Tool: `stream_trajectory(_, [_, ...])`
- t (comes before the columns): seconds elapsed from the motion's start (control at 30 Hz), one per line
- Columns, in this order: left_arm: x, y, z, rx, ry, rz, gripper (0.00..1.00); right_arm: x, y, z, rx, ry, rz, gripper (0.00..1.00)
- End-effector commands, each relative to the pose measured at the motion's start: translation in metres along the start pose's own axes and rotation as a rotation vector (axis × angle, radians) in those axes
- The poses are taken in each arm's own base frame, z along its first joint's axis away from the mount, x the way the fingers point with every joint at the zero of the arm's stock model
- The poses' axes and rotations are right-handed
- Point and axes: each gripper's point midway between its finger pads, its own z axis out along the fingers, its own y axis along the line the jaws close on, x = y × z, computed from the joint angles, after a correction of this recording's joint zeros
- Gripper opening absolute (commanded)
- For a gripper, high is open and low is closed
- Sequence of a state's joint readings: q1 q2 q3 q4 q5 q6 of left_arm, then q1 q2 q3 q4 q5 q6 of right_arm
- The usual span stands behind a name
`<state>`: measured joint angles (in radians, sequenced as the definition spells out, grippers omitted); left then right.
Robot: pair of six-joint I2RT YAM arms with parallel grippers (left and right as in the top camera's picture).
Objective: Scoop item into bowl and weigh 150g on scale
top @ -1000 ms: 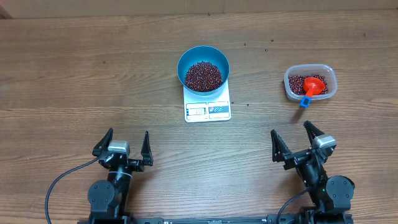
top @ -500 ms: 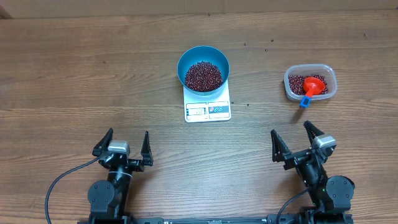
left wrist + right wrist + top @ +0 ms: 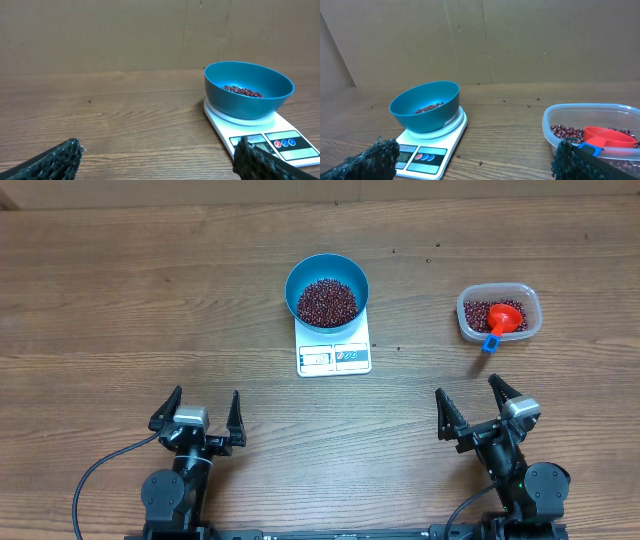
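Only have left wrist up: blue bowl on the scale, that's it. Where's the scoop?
Observer: The red scoop lies in the clear tub, off to the right of the scale.
Operator: Arms holding anything?
Observer: No. The left gripper and right gripper are both open and empty.
Operator: Bowl fill?
Observer: From overhead, beans cover the bottom of the bowl, with bare blue wall above them.

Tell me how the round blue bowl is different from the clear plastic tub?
The round bright blue bowl is solid-coloured; the clear rectangular plastic tub is see-through. The bowl sits on the white scale; the tub sits on the wooden table. Only the tub holds a red scoop. Both hold red-brown beans.
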<state>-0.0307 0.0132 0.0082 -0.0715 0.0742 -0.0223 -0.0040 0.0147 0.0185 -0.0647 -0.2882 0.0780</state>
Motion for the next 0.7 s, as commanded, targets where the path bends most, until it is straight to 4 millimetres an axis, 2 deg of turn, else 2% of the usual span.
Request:
stream_trajectory(0.0, [0.0005, 0.0022, -0.0003, -0.01, -0.002, 0.015, 1.0, 0.0013, 0.0008, 0.0001, -0.003, -0.006, -0.001, 1.0])
stream_trajectory(0.67, [0.0005, 0.0022, -0.0003, -0.01, -0.002, 0.016, 1.0, 0.0027, 0.0005, 0.0005, -0.002, 0.0, 0.001, 1.0])
